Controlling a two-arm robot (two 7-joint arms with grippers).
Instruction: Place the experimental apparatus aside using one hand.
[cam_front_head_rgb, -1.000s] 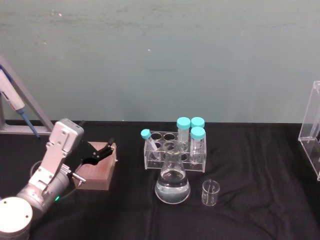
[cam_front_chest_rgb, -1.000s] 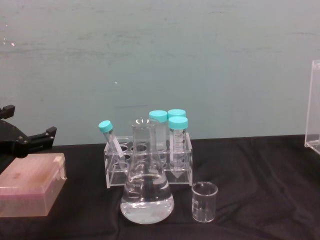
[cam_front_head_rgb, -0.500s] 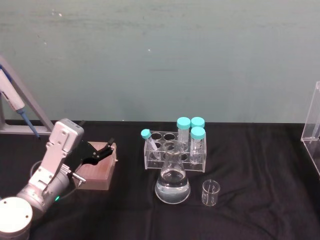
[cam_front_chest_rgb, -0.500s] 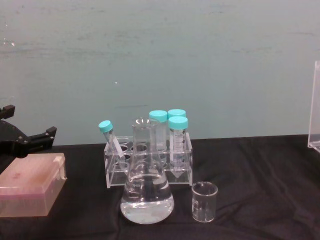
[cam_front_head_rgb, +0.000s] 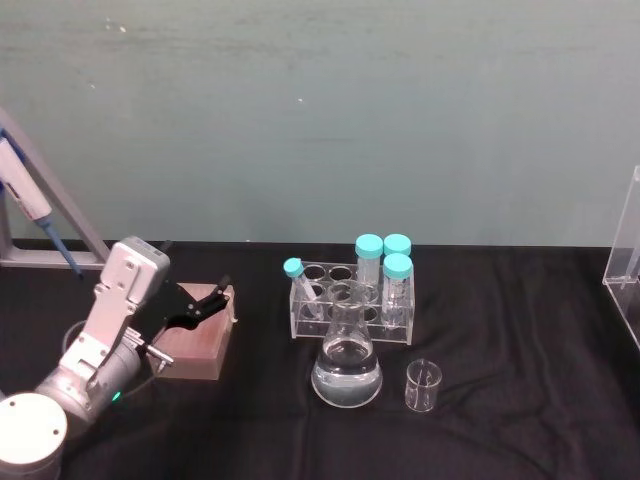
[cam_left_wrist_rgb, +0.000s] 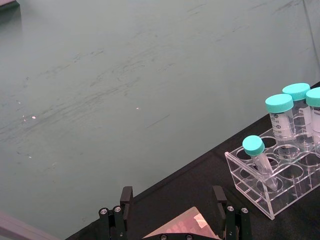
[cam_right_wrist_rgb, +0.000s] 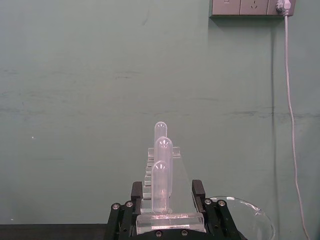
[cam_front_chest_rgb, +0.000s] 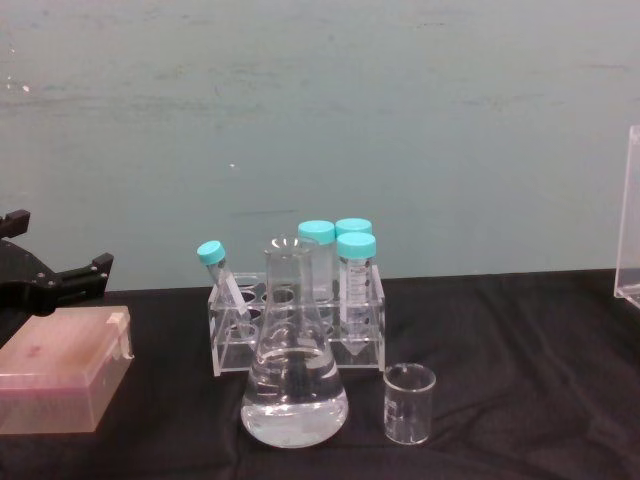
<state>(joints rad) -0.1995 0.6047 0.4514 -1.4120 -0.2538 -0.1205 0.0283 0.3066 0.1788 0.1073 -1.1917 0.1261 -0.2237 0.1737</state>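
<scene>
A: Quick one, where are we on the task?

B: Partway, we'd say. The right gripper (cam_right_wrist_rgb: 167, 194) has its fingers (cam_right_wrist_rgb: 136, 196) closed against the base of the acrylic stand (cam_right_wrist_rgb: 169, 220), one on each side. The long tubes (cam_right_wrist_rgb: 161, 185) stand upright in it.

A: And where does the stand sit in the wide views?

B: At the far right edge of the head view, well apart from the other glassware, so we read it as out at the side already. Its base hangs above the table. It isn't let go, so we don't count that piece as done.

A: Rest of the apparatus?

B: The conical flask (cam_front_head_rgb: 346, 372), with clear liquid in it, is mid-table just in front of the tube rack (cam_front_head_rgb: 345, 305). The beaker (cam_front_head_rgb: 423, 387) is just beside the flask on its right, not touching, and looks empty to us. Both are upright and nothing grips them. If the task means the whole set, we judge those two are left to move.

A: Left arm?

B: The left gripper (cam_front_head_rgb: 212, 298) is over at the left by the pink box (cam_front_head_rgb: 190, 345), fingers spread with nothing between them. It looks parked to us — that fits the one-hand wording.
</scene>
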